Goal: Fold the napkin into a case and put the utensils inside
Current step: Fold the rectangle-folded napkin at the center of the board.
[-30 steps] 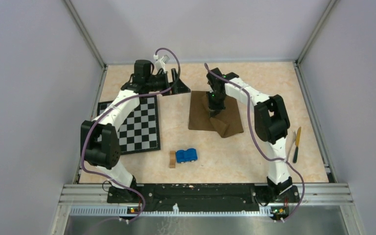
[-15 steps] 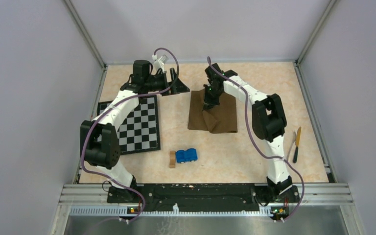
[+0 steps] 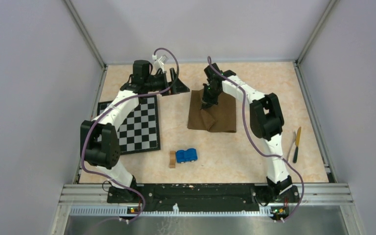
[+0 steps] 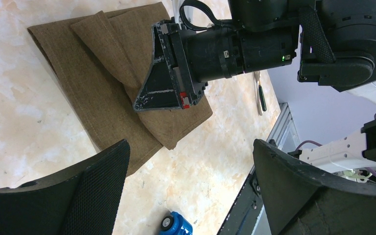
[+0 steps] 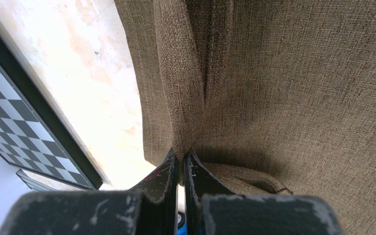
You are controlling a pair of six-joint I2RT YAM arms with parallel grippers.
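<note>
right gripper [image 5: 181,159]: clamps napkin [image 5: 298,98] fold | left gripper [image 4: 191,144]: jaws wide

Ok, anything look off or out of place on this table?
Nothing looks spilled or broken. The napkin is rumpled, not flat: the right gripper pinches a ridge of it. A blue toy car and small wooden block sit nearby, odd beside a napkin job.
</note>
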